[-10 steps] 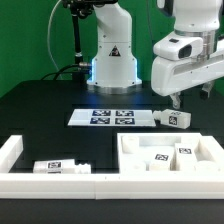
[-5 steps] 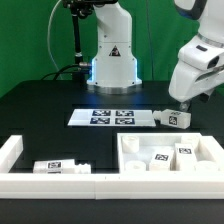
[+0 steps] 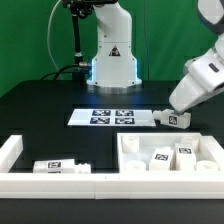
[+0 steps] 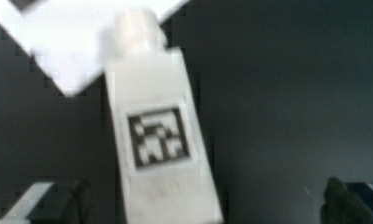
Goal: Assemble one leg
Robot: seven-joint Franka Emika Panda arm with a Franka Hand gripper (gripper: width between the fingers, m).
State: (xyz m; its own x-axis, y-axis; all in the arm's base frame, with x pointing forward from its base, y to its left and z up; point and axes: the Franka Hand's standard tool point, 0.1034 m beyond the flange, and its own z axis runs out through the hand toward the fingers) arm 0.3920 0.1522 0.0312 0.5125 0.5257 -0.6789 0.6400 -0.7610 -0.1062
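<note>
black table (image 3: 40, 115), my arm (image 3: 200, 80) leaning in low at exterior view's right. pincer (image 4: 197, 203) released over one leg (image 3: 173, 117), lying just beside the one marker board (image 3: 115, 117). one tray (image 3: 123, 148) nearer the camera.

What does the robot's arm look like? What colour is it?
The arm is smooth, rounded and white. Its base is white too, with a dark triangle sticker and a blue glow low down. Black cables run beside it. The gripper has dark fingers.
</note>
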